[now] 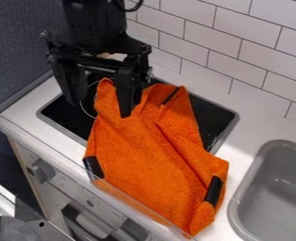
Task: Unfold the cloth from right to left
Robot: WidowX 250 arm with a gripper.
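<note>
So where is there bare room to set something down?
The counter is bare along the tiles behind the stove, and between stove and sink, with a narrow strip at its left end. It's crowded over the stove, where the gripper hangs above the cloth, and at the front edge, which the cloth reaches.

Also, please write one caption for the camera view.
Open black gripper over an orange cloth lying across the stovetop and white counter.

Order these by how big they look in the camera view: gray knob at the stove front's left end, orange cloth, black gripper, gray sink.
1. Orange cloth
2. Black gripper and gray sink: too alike to rank; the view's edge cuts off the sink
3. Gray knob
</note>
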